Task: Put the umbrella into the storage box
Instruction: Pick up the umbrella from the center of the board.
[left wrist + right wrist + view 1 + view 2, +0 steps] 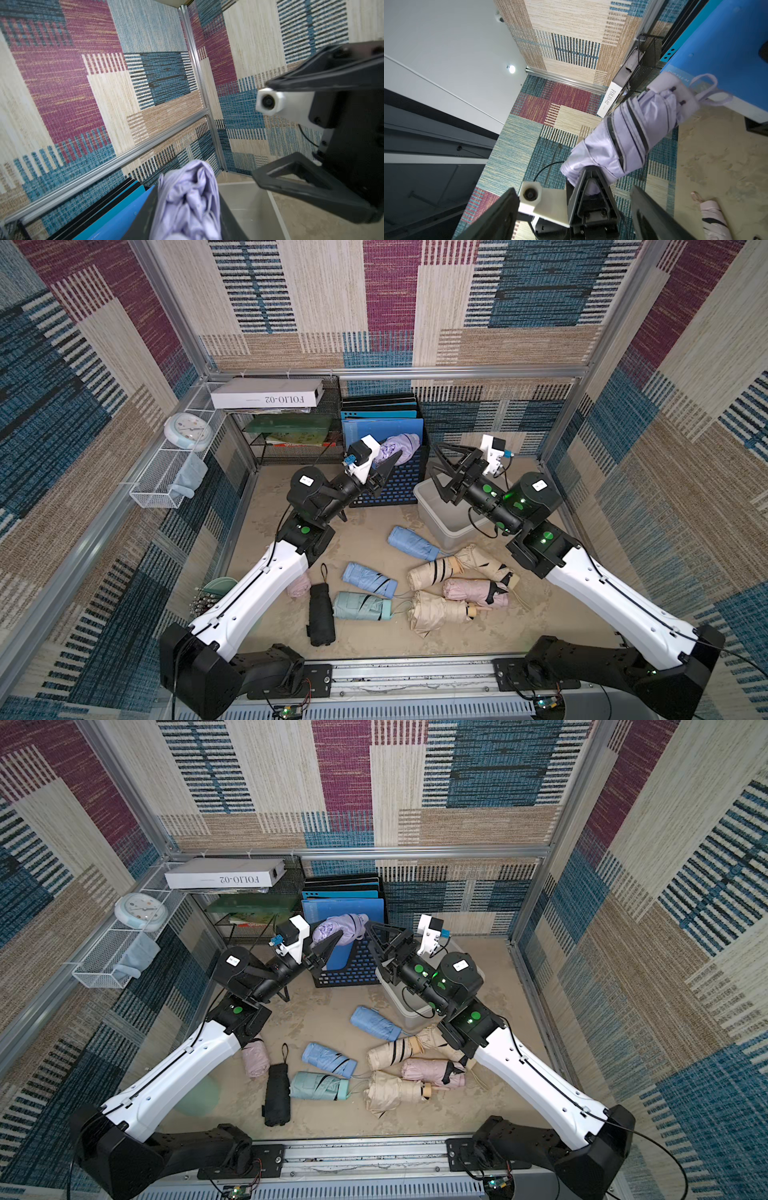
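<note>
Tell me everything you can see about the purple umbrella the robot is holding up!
The purple umbrella is folded up short, made of soft, crinkly lilac cloth with dark stripes. One end has a pale flat handle with a thin loop strap. The left gripper is shut on its other, bunched-up end, holding it tilted in the air in front of the blue folders. Whether it brushes the folders is unclear.

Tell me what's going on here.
The left pincer is shut on a lilac umbrella, held up by the black file holder. The right pincer stands open beside it, over the grey storage box. Nothing shows in the visible part of the box, and several more folded umbrellas lie on the table.
</note>
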Tool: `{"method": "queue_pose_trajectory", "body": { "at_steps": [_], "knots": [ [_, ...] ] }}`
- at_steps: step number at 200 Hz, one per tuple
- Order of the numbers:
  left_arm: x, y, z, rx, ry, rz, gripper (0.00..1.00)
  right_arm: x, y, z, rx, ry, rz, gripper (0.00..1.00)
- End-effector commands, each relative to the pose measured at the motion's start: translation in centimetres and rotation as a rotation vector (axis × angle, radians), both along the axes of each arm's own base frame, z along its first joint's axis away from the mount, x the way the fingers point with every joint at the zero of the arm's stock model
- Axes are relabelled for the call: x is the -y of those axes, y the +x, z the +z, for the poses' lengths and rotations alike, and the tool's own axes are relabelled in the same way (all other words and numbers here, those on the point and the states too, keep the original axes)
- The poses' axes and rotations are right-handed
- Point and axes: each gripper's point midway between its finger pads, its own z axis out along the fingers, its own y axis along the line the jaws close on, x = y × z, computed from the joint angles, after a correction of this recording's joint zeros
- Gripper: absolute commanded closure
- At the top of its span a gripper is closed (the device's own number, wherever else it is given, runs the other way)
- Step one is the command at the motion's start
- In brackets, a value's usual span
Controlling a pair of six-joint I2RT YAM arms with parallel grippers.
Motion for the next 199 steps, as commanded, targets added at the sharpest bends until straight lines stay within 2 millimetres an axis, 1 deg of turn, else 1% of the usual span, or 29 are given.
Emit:
{"method": "queue_pose_trajectory", "body": {
  "at_steps": [1, 23, 35, 40, 49, 57, 70, 76, 82, 99, 117, 128, 130, 136, 155, 199],
  "knots": [
    [1.1, -2.4, 1.9, 0.263, 0.096, -0.028, 1.00, -1.0, -0.3, 0.8, -0.068, 0.176, 0.113, 0.11],
    [2.1, -3.2, 0.7, 0.367, 0.223, -0.050, 1.00, -1.5, 0.2, -0.2, -0.121, 0.203, 0.131, 0.11],
    [2.5, -3.5, -0.5, 0.415, 0.311, -0.058, 1.00, -1.6, 0.2, -0.5, -0.139, 0.205, 0.134, 0.11],
    [2.9, -4.2, -1.1, 0.447, 0.354, -0.094, 1.00, -1.6, 0.3, -0.7, -0.145, 0.202, 0.134, 0.11],
    [3.1, -4.6, -2.0, 0.489, 0.417, -0.109, 1.00, -1.6, 0.3, -1.1, -0.164, 0.186, 0.135, 0.11],
    [3.1, -4.8, -2.5, 0.523, 0.459, -0.112, 1.00, -1.5, 0.5, -1.8, -0.194, 0.155, 0.130, 0.11],
    [3.3, -5.3, -3.1, 0.587, 0.522, -0.111, 1.00, -1.0, 1.0, -3.6, -0.255, 0.075, 0.101, 0.13],
    [3.4, -5.4, -3.4, 0.613, 0.553, -0.109, 1.00, -0.7, 1.0, -3.7, -0.247, 0.047, 0.088, 0.13],
    [3.4, -5.5, -3.7, 0.639, 0.590, -0.105, 1.00, -0.6, 1.1, -4.5, -0.267, 0.000, 0.077, 0.14],
    [3.8, -5.8, -4.5, 0.711, 0.675, -0.094, 1.00, -0.4, 1.1, -5.1, -0.279, -0.080, 0.071, 0.15],
    [4.2, -6.2, -4.9, 0.781, 0.741, -0.088, 1.00, -1.2, 1.1, -5.6, -0.287, -0.122, 0.112, 0.17],
    [4.6, -6.8, -5.1, 0.830, 0.772, -0.099, 1.00, -1.6, 1.1, -5.6, -0.284, -0.145, 0.130, 0.19],
    [4.6, -6.5, -5.2, 0.829, 0.791, -0.078, 1.00, -1.7, 1.1, -5.6, -0.284, -0.148, 0.133, 0.20],
    [4.7, -6.4, -5.5, 0.845, 0.818, -0.070, 1.00, -1.8, 1.1, -5.7, -0.281, -0.159, 0.139, 0.22],
    [5.2, -6.8, -6.2, 0.917, 0.892, -0.064, 1.00, -1.9, 1.2, -5.6, -0.272, -0.177, 0.147, 0.29],
    [5.5, -6.7, -6.8, 0.994, 0.959, -0.040, 1.00, -1.5, 1.4, -6.0, -0.272, -0.192, 0.144, 0.50]
  ]
}}
